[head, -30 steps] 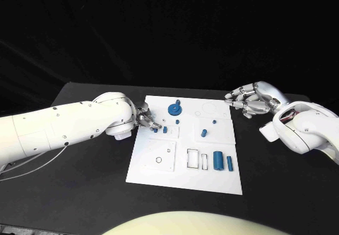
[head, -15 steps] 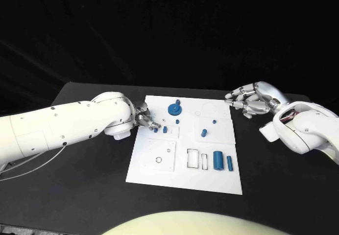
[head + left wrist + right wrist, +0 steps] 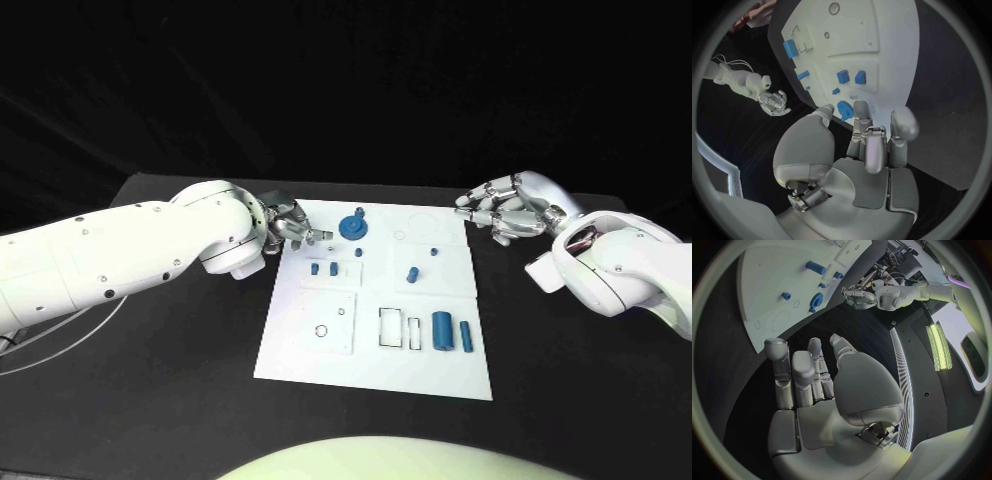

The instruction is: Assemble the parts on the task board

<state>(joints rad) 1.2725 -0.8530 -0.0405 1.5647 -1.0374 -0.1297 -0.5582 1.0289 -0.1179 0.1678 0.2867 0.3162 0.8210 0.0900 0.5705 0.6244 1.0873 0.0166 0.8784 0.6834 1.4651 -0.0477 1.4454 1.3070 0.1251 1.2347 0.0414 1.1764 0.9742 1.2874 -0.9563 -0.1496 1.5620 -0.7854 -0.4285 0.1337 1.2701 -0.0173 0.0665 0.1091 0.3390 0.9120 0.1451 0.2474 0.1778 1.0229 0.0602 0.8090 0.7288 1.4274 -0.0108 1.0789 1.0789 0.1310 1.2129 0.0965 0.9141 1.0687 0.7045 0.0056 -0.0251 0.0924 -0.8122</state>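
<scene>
- The flat white rectangular task board [image 3: 378, 300] is lying in the middle of the matte black counter [image 3: 173, 360], with small blue plastic parts spread over it.
- A round blue gear-like part [image 3: 353, 221] is sitting near the board's far edge, and two short blue pegs [image 3: 325, 268] are standing side by side in the raised white block on the board's left.
- A small blue stub [image 3: 413, 273] is lying near the board's centre, and two longer blue bars [image 3: 453, 332] are resting at its near right, just beside outlined rectangular slots that are looking unfilled.
- A ring-marked hole [image 3: 323, 326] in the near-left block and faint circular outlines at the far right are also showing nothing in them, so I am judging the assembly as partly done, with several seats waiting.
- The silver left hand [image 3: 296, 231] is hovering at the board's far-left edge, close to the gear; its fingers [image 3: 868, 131] are lying loosely together, curled forward, and appear to be holding nothing.
- The silver right hand [image 3: 508, 209] is hanging over the counter just off the board's far-right corner, fingers [image 3: 795, 371] side by side and slightly bent, gripping nothing.
- A black backdrop is closing the room behind the counter.
</scene>
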